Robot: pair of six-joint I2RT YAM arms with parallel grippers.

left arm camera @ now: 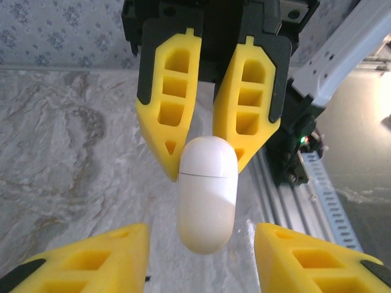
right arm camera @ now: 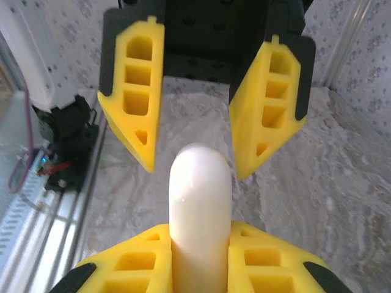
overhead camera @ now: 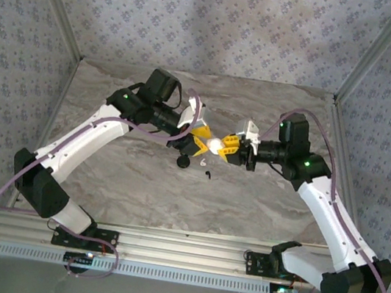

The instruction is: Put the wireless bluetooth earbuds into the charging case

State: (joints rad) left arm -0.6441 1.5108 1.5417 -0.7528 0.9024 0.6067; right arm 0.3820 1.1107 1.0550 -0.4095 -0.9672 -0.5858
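A grey-veined marble table (overhead camera: 130, 181) spreads across the middle. Walls of blue-flowered wallpaper (overhead camera: 222, 24) rise behind the table and at both its sides. A ribbed aluminium rail (overhead camera: 186, 253) runs along its near edge.

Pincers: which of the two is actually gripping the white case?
The right pincer: its fingers clamp the white case, while the left pincer stands open around it, not touching.
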